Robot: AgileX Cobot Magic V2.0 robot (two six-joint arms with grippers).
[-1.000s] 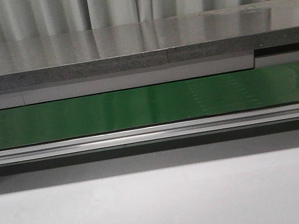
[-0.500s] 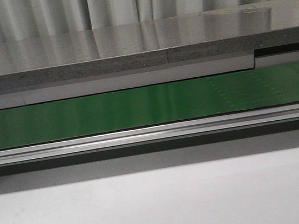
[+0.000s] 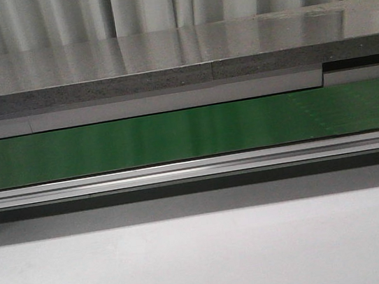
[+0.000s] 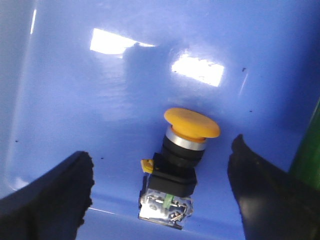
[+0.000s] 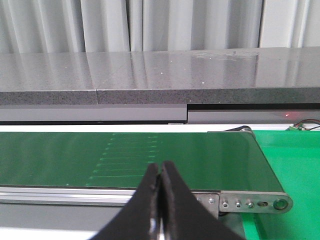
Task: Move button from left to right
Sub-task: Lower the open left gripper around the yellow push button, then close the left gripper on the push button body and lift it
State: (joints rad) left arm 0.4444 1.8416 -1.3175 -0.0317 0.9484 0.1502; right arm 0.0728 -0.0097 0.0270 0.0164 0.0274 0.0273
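Observation:
In the left wrist view the button (image 4: 180, 160) lies on the floor of a blue bin (image 4: 100, 100): yellow-orange mushroom head, black body, pale contact block with metal terminals. My left gripper (image 4: 162, 170) hangs open over it, one black finger (image 4: 55, 195) on each side and clear of the button. The right wrist view shows my right gripper (image 5: 161, 172) shut with nothing between its fingers, held in front of the green conveyor belt (image 5: 125, 155). Neither the button nor either gripper shows in the front view.
A green conveyor belt (image 3: 174, 135) runs across the front view behind an aluminium rail (image 3: 193, 168), with a grey stone ledge (image 3: 164, 61) and curtains behind. The belt's right end roller bracket (image 5: 250, 202) and a bright green surface (image 5: 295, 165) show in the right wrist view.
A faint patch of marks on the belt has drifted to the right across the front view. Nothing else has changed there.

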